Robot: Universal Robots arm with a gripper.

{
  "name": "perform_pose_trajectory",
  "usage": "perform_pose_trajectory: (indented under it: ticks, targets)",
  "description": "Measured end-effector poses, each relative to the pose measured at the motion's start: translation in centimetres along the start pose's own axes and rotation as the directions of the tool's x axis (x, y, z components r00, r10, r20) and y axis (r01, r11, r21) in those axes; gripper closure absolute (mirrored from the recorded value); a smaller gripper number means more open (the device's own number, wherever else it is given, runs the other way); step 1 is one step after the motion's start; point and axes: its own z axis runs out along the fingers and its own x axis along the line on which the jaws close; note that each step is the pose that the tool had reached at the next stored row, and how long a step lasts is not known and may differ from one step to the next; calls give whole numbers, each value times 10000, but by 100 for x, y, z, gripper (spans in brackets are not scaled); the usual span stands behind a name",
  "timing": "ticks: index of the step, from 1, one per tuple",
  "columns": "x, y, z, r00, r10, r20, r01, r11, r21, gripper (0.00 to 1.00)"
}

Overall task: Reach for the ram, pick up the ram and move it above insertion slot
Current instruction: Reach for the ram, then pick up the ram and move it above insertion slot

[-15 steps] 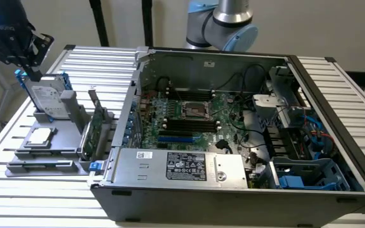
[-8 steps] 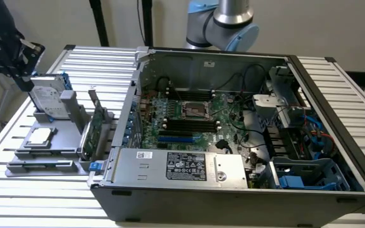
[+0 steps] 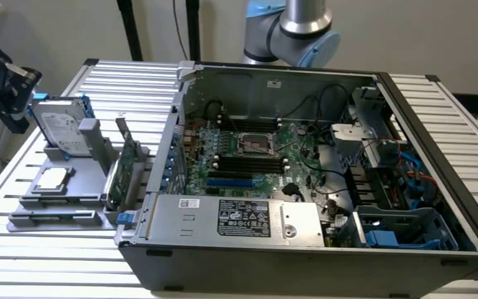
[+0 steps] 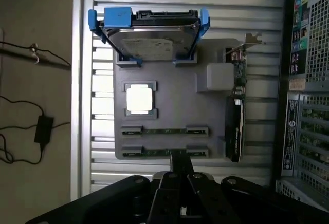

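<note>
Two thin green sticks sit in a grey holder (image 4: 169, 106) on the slatted bench (image 4: 103, 80). The ram (image 4: 154, 152) lies well below the pincer (image 4: 179, 163) tips, which are pressed together and hide its middle. Farther off are a processor (image 4: 140, 99), hard drive (image 4: 151, 41) and expansion card (image 4: 235, 126). Exterior view adds the open computer case (image 3: 305, 237).

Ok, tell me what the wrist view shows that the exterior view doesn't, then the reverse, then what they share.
Wrist view: a corded black adapter on the floor, the case's rear ports and, plainer to see here, two ram sticks in their slots. Exterior view: motherboard, labelled power supply, arm joint. Shared: hard drive, processor, expansion card, grey tray.
</note>
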Motion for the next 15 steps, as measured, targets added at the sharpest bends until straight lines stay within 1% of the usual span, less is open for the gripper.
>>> perform_pose_trajectory:
  ticks: [2,4,11,13,15]
  targets:
    - [22,-40,-1,10000,-28,-1,28,10000,-1,89]
    - [27,-58,-2,10000,-52,-2,52,10000,1,89]
    - [28,-59,-2,10000,-78,-3,78,10000,-1,89]
    - [28,-59,-2,9992,-399,-15,399,9992,0,89]
    - [28,-59,-1,9970,-770,-27,770,9970,-2,89]
